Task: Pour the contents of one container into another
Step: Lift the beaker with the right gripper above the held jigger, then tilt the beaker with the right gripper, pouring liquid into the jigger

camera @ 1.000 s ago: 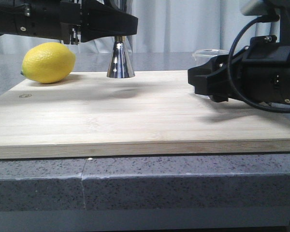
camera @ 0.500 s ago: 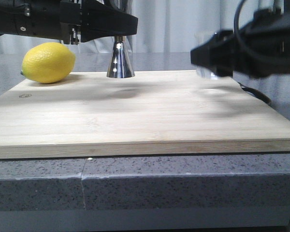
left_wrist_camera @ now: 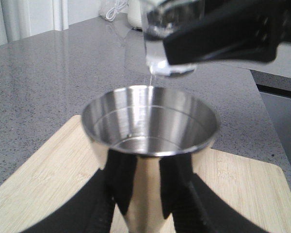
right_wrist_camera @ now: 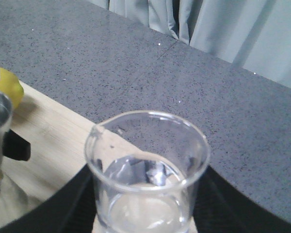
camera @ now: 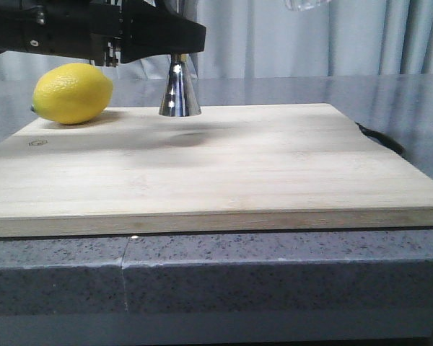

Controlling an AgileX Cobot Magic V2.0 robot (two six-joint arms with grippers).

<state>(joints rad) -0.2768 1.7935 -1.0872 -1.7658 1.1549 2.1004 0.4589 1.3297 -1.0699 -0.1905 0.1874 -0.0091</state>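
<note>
Right gripper (right_wrist_camera: 145,213), jaws clamped on small clear glass beaker (right_wrist_camera: 148,170), risen out of front view since half-second ago; beaker now higher than and well to the right of open cup of shiny steel hourglass jigger (left_wrist_camera: 150,145), held between closed left gripper (left_wrist_camera: 145,204) jaws. Pour seems imminent.

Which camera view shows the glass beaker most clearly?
The right wrist view: the glass beaker fills it, showing rim, spout and clear liquid inside, with the right gripper around it. The left wrist view shows only its lower part, beyond the jigger. The front view catches only a sliver at the top edge.
</note>
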